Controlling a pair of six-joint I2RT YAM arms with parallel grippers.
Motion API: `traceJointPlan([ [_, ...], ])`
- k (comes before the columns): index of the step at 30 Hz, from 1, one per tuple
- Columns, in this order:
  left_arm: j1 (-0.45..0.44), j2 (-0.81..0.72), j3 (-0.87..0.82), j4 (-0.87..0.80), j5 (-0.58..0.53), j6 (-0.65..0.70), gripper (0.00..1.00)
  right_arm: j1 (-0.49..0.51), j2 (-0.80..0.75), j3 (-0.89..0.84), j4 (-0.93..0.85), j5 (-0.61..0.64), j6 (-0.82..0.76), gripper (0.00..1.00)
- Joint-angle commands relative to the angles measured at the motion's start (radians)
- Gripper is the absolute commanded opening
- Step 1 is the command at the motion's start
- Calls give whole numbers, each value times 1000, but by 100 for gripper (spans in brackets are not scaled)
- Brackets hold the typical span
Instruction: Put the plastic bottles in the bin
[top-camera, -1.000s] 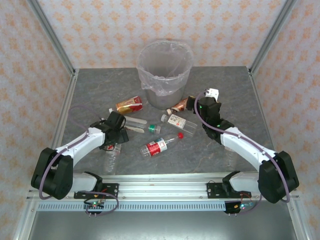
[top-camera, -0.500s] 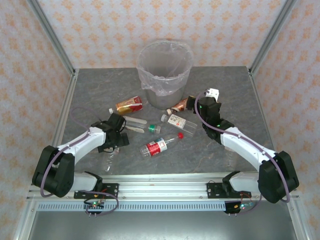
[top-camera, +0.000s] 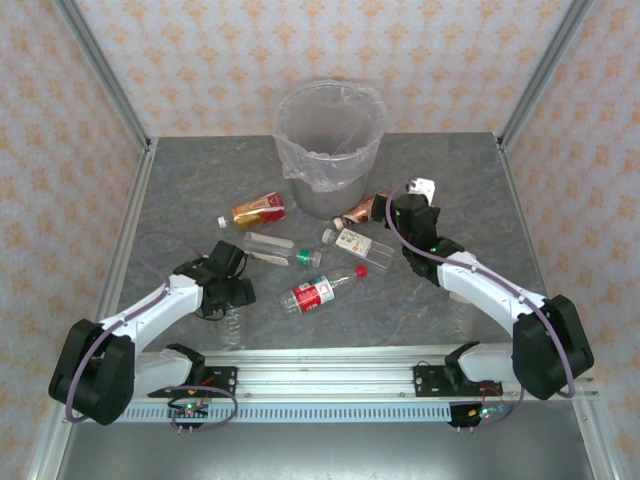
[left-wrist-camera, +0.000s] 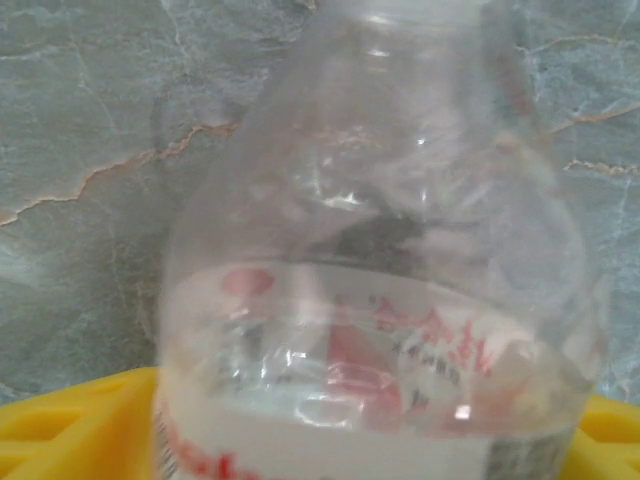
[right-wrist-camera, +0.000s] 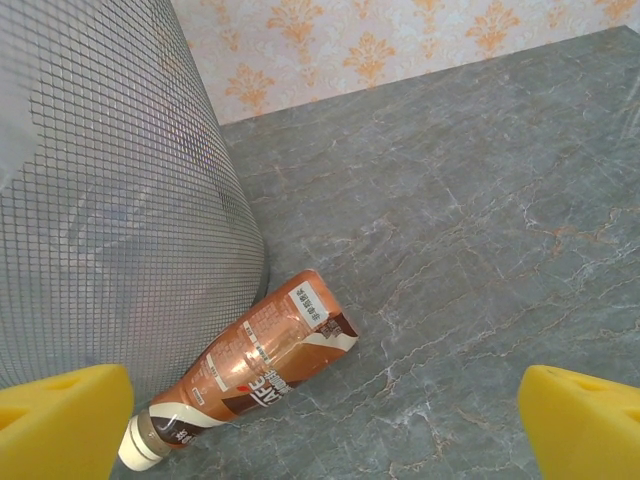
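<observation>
Near the tabletop's (top-camera: 450, 165) near-left corner, the left pincer (top-camera: 229, 300) is down over a clear bottle (left-wrist-camera: 370, 300) lying close to the near edge. Its yellow pads (left-wrist-camera: 70, 425) flank the bottle on both sides. I cannot tell whether they are pressing it yet or only straddling it. The bottle looks thin-walled, so a hard squeeze could buckle it, and a weak or off-centre one could let it squirt out toward the rail (top-camera: 320, 365).

Further in, a gold bottle (top-camera: 258, 210) lies toward the far left, then a green-cap bottle (top-camera: 285, 250) and a red bottle (top-camera: 315, 293) near the middle. All three lie between that arm and the bin (top-camera: 330, 190), so a low carry could knock them rolling. The bin stands at the middle of the far edge and is tall. A load not lifted over its rim would hit the wall or snag the bag (top-camera: 365, 100).

Right of centre lies a white-label bottle (top-camera: 355, 243). A brown bottle (right-wrist-camera: 262, 365) lies at the bin's foot, and I cannot tell whether they touch. The right pincer (right-wrist-camera: 322, 425) hovers just short of it, spread wide and holding nothing. Closing there, its inner pad could scrape or shove the bin.

The far-right corner and the right edge are bare, which gives that arm room to swing. The far-left corner is also free.
</observation>
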Motion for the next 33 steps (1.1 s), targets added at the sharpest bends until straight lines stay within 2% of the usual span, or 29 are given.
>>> traceJointPlan([
  [1,-5,53,19,20,-17,11,78,-1,2,43,6,-5,17,99],
  [6,-5,95,43,20,-27,22,69,0,-13,37,9,-11,18,99],
  [12,-5,66,63,6,-57,12,62,0,-29,27,33,-73,1,99],
  [24,-5,-102,145,-47,-165,-23,58,0,-37,47,-14,-40,-31,99],
  [30,-5,-205,161,25,-252,-52,57,-1,-83,-6,89,-69,-45,99],
  [33,-5,-234,183,88,-260,-58,57,-1,-95,-16,119,-75,-61,99],
])
